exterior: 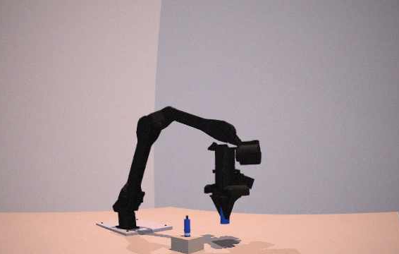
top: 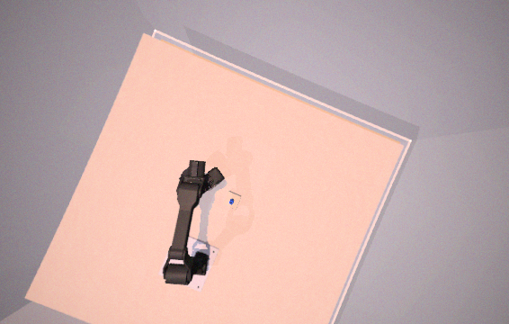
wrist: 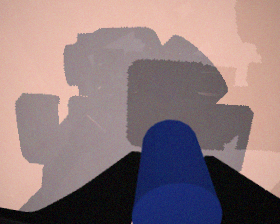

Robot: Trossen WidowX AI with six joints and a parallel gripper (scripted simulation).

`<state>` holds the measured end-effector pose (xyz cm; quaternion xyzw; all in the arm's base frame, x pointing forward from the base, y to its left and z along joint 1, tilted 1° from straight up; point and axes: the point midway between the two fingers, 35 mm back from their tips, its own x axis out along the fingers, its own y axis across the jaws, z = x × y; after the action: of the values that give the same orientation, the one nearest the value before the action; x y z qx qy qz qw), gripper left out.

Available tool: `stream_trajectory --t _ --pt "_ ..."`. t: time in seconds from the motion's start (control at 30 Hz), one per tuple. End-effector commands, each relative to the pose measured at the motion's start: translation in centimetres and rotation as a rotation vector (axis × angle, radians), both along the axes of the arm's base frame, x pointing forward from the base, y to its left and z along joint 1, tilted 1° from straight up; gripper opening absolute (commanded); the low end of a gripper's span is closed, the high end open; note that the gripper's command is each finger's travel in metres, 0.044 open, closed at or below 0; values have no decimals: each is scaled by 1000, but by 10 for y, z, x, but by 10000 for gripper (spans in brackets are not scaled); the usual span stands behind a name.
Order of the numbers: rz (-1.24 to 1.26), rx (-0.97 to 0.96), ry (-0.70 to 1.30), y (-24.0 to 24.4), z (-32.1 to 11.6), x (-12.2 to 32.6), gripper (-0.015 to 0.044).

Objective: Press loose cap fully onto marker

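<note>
Above the peach table (exterior: 326, 229), the gripper (exterior: 225, 215) clamps the cap (exterior: 224, 219).

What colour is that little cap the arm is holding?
Solid blue cylindrical cap, plainest in the wrist view.

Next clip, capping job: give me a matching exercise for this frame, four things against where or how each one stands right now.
Things:
1. cap
2. marker
3. holder block
4. gripper

States:
A. stands upright, uncapped, in the block
B. pale cube resting on the table
C. shut, pointing down, above the table
D. blue, lifted off the table, pinched between the fingers

Pairs: 1-D, 2-A, 3-B, 4-C
</note>
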<state>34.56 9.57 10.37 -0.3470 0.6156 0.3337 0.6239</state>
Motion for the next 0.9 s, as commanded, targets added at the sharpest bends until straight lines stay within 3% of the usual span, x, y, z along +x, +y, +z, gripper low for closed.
stream_trajectory --t 0.0,0.87 --pt "-3 2 0 -14 8 -1 0" --pt "-12 -8 0 -110 49 -23 0"
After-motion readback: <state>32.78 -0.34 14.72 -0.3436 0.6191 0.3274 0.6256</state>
